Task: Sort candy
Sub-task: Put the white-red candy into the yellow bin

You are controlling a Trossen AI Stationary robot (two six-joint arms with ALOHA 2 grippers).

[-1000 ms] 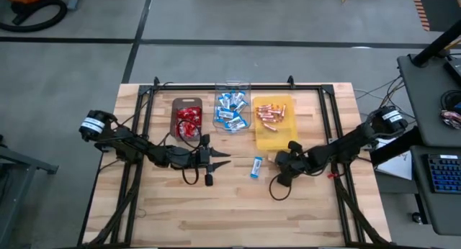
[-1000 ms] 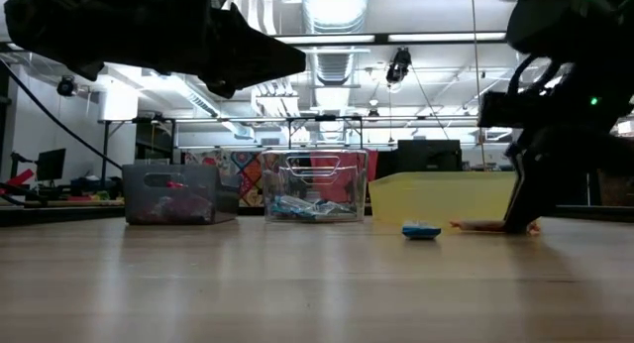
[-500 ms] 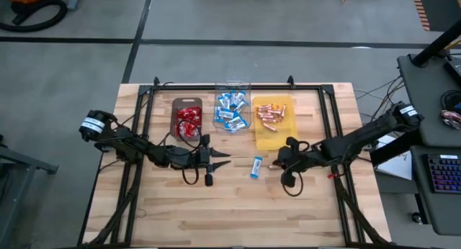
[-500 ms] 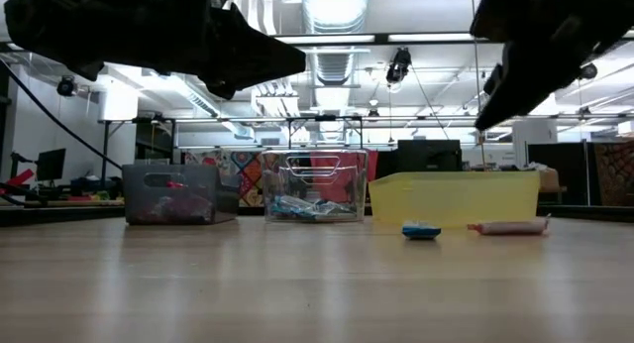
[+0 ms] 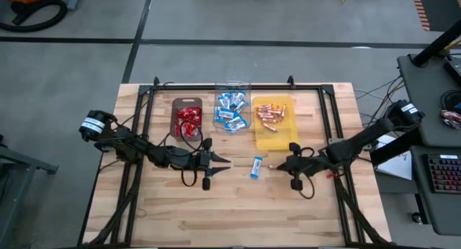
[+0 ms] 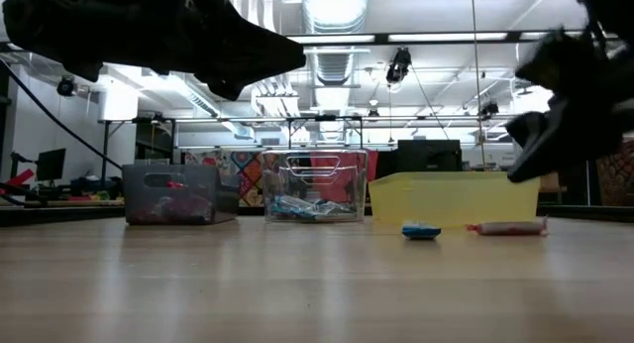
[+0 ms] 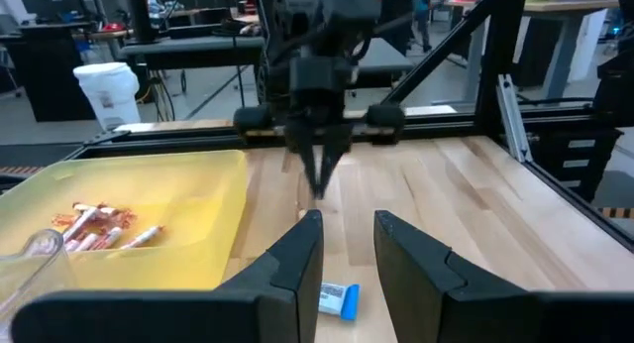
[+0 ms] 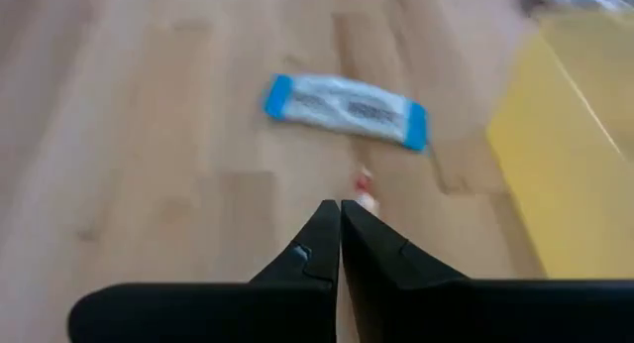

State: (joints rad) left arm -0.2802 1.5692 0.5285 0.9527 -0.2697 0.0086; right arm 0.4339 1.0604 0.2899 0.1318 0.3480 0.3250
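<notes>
Wood tabletop (image 5: 238, 206): bare planks nearest the viewer; all the action lies toward the trays.
Left gripper (image 5: 225, 161): hangs above the table in front of the dark tray, fingers (image 7: 297, 254) a narrow gap apart with nothing between them.
Right gripper (image 5: 281, 165): low over the table just in front of the yellow tray, fingers pressed together and empty, tips pointing at the stick.
Loose candy: one blue-and-white bar (image 5: 256, 167) lies flat between the two grippers; one pinkish-copper stick (image 6: 507, 226) lies beside it, just ahead of the right fingertips.
Trays: dark tray (image 5: 186, 103) holds red packets, clear tray (image 5: 232, 87) holds blue bars, yellow tray (image 5: 272, 141) holds copper sticks.
Step, as I judge it: the last two pieces remain unsorted.
Next move: right fingers must part, straddle the stick, close, then lift it to the yellow tray.
</notes>
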